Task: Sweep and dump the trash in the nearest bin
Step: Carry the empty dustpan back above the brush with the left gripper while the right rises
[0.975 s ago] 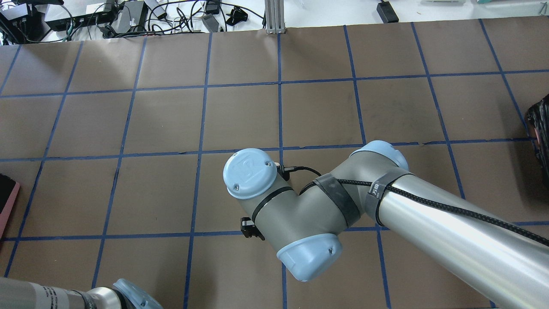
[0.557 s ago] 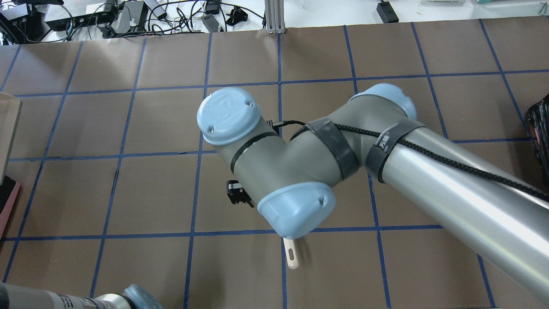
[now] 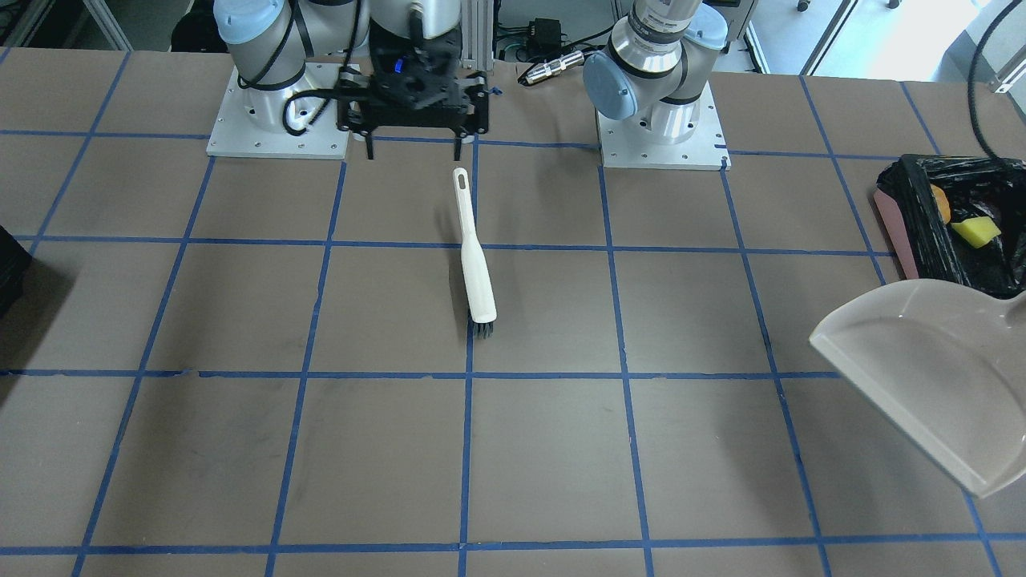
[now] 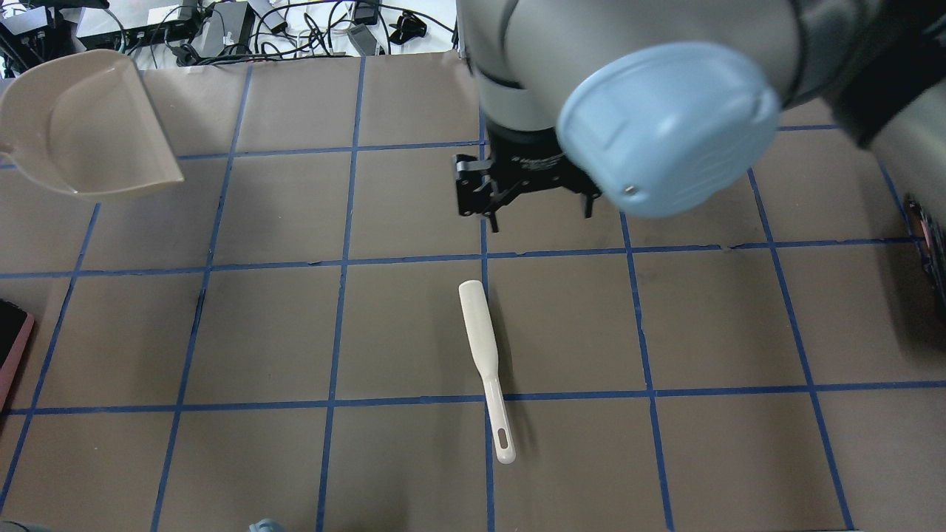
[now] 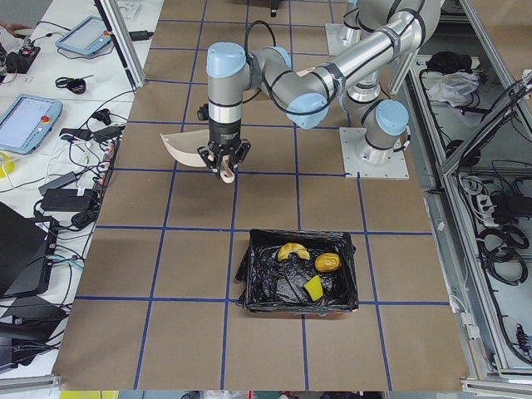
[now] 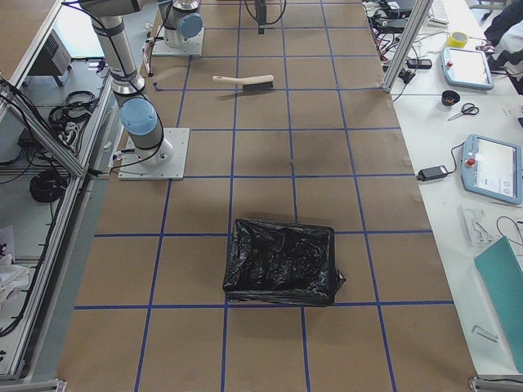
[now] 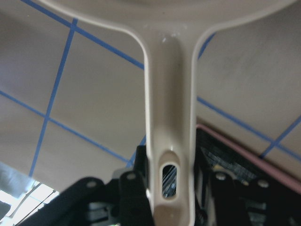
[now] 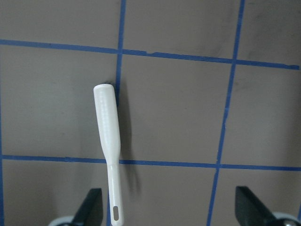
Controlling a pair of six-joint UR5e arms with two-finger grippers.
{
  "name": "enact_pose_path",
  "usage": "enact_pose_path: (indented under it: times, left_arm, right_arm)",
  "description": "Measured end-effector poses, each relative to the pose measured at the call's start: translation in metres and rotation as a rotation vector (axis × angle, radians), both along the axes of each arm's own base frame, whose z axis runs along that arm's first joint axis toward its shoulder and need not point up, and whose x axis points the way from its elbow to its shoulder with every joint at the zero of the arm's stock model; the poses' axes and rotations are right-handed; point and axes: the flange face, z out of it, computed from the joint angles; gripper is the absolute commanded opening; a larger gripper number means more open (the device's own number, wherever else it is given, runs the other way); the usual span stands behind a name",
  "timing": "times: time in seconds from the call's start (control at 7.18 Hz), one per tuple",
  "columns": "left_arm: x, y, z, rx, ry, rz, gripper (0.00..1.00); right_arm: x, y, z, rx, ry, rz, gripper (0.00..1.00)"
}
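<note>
The trash lies inside the pink bin (image 3: 890, 228) with the black bag: a golden-brown lump (image 5: 327, 263) and yellow wedges (image 5: 313, 287), one also in the front-facing view (image 3: 974, 231). My left gripper (image 7: 171, 188) is shut on the white dustpan's handle (image 7: 169, 141). It holds the pan (image 3: 922, 377) empty in the air beside the bin, as the overhead view (image 4: 81, 125) also shows. My right gripper (image 4: 517, 199) is open and empty, raised above the table. The white brush (image 4: 484, 355) lies flat on the table below it, also in the right wrist view (image 8: 107, 141).
A second bin covered in black plastic (image 6: 282, 261) stands on the robot's right side, its edge in the overhead view (image 4: 931, 244). The arm bases (image 3: 661, 120) stand at the robot's edge of the table. Cables and boxes (image 4: 185, 29) lie beyond the far edge.
My right arm has risen and pulled away from the brush, which lies uncovered in the same spot. The dustpan has swung into the overhead view's upper left.
</note>
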Motion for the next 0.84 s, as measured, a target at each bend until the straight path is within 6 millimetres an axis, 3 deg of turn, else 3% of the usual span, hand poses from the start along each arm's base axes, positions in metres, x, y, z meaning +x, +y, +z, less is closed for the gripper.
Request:
enact_pose_path:
  times: [0.14,0.28,0.42,0.56,0.84]
  left_arm:
    - [-0.063,-0.018,-0.008,-0.018,0.041,0.123,0.0]
    - [-0.135,-0.031,-0.016,-0.034,0.072,0.25,0.0]
    - [-0.199,-0.035,-0.024,-0.045,0.112,0.37,0.0]
    - [-0.254,-0.037,-0.035,-0.042,0.183,0.5,0.0]
    - [-0.337,-0.036,-0.062,0.007,0.271,0.655,0.0]
  right_arm:
    - [-0.049,-0.008,0.017,0.007,-0.001,0.02,0.93]
    - [-0.088,-0.013,0.026,0.015,-0.006,0.039,0.92]
    - [-0.112,-0.015,0.029,0.02,-0.014,0.045,0.92]
    - [-0.123,-0.019,0.027,0.006,-0.026,0.044,0.88]
    - [-0.128,-0.018,0.023,-0.033,-0.04,0.034,0.86]
